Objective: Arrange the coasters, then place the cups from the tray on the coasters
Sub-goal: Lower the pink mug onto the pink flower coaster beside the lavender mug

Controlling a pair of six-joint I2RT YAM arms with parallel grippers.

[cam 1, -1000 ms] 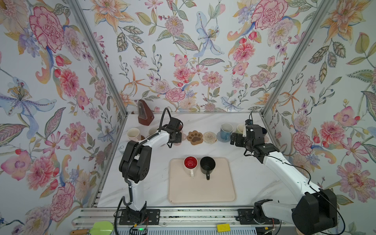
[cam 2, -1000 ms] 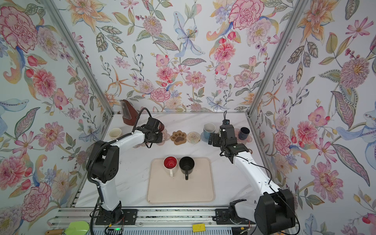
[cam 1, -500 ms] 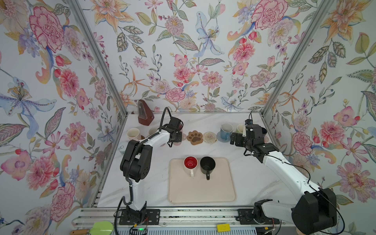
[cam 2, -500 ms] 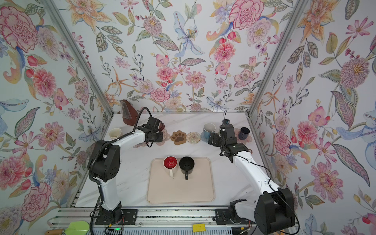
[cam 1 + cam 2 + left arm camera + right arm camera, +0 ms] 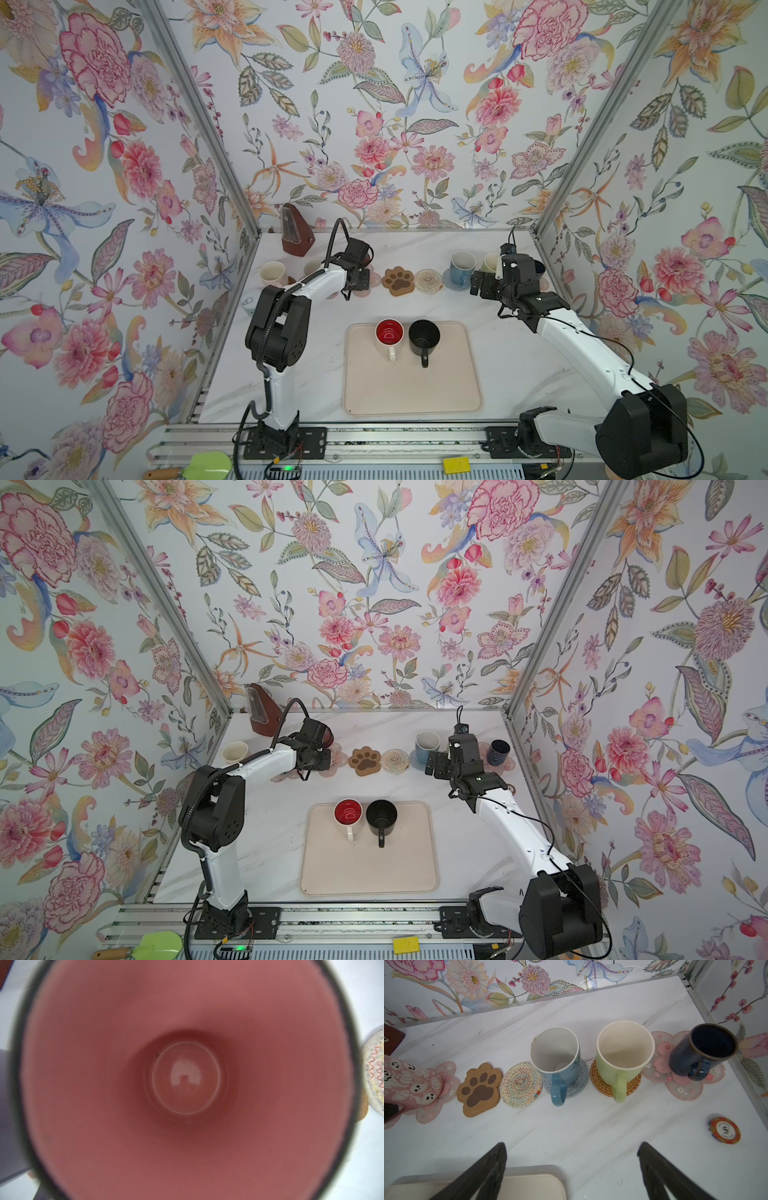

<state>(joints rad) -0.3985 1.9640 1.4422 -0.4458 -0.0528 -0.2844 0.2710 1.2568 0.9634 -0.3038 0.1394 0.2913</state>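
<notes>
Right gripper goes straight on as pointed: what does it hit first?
Probably the blue mug or the light green mug: the open right gripper points over bare table at the gap between them. Depth leaves which first unclear.

Table surface: white marble-look table (image 5: 519,357).
Beige tray (image 5: 411,409) near centre. In the far row, paw-print coaster (image 5: 398,281) just beside woven round coaster (image 5: 428,281). Brown metronome (image 5: 296,230) far left. Poker chip (image 5: 724,1130) by the right edge.
</notes>
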